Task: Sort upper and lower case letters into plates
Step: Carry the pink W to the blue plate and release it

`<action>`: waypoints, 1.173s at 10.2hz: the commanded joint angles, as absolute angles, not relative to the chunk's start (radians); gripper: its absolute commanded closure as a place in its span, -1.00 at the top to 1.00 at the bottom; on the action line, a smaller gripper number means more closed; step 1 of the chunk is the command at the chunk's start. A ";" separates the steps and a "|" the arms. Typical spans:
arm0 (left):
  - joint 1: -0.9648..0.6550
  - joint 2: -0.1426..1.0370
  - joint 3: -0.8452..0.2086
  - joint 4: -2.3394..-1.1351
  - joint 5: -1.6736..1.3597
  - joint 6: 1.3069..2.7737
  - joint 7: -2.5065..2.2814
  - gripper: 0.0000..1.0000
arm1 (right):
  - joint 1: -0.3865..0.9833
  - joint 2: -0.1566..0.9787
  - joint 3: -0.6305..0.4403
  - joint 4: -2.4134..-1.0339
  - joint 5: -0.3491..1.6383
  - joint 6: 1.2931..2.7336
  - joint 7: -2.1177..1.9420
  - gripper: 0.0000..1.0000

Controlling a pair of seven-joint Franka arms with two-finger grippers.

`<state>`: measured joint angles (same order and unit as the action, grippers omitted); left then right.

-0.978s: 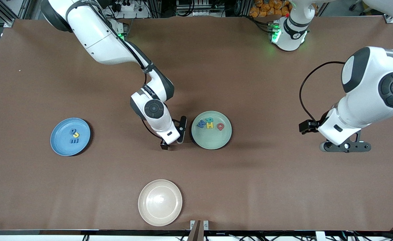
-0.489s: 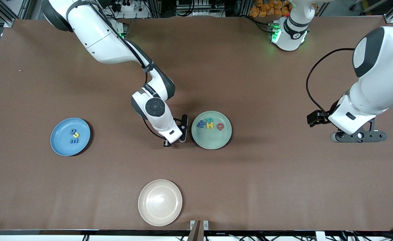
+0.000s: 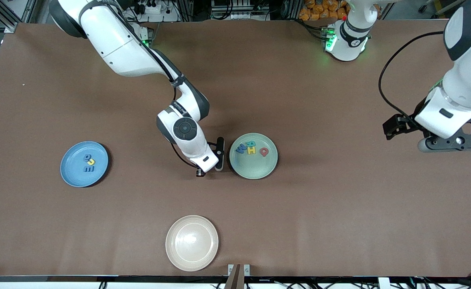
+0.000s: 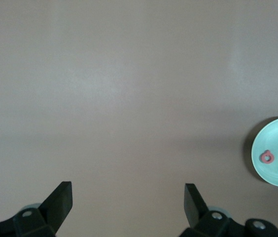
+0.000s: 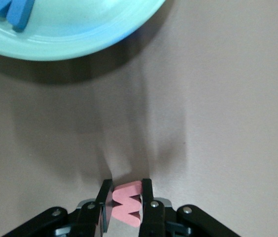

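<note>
The right arm reaches from its base down to the middle of the bench (image 3: 340, 208), its forearm slanting toward the front camera and its wrist bent so the right gripper (image 3: 216, 165) points down just beside the mint green plate (image 3: 253, 170), on the side toward the right arm's end. In the right wrist view the fingers (image 5: 147, 195) are clamped on a pink letter W (image 5: 127, 203), held low over the bare bench close to the plate's rim.

The mint green plate carries a blue letter (image 3: 241, 149), a teal letter (image 3: 251, 143), a yellow H (image 3: 251, 151) and a red letter (image 3: 264, 152), grouped in the half farther from the front camera.

The blue plate (image 3: 73, 174) lies well apart, toward the right arm's end, with a small cluster of blue and yellow letters (image 3: 90, 162) in it. A cream plate (image 3: 191, 257) sits nearer the front camera than both.

The left arm is rising and drawing back toward its own end of the bench, elbow high. The left gripper (image 3: 454, 142) hangs over bare bench, its fingers (image 4: 60, 201) wide apart and holding nothing.
</note>
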<state>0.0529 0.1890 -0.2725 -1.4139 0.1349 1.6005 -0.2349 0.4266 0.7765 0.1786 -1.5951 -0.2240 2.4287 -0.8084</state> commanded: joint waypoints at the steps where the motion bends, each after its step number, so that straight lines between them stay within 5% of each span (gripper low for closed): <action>1: 0.061 0.172 -0.273 -1.424 0.068 1.542 -0.218 1.00 | 0.397 0.695 0.181 -1.595 -0.235 2.343 -0.763 -1.00; 6: 0.074 0.143 -0.258 -1.408 0.060 1.508 -0.204 1.00 | 0.094 0.484 0.183 -1.708 -0.235 2.189 -0.749 -1.00; 12: -0.018 0.095 -0.100 -1.456 0.026 1.509 -0.077 1.00 | -0.311 0.472 0.184 -1.862 -0.230 2.187 -0.747 -1.00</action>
<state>0.0066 0.1190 -0.1184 -1.4327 0.0506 1.5117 -0.0931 -0.2659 0.5023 0.1623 -1.7925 -0.2235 2.1786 -0.7612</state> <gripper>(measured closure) 0.000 0.722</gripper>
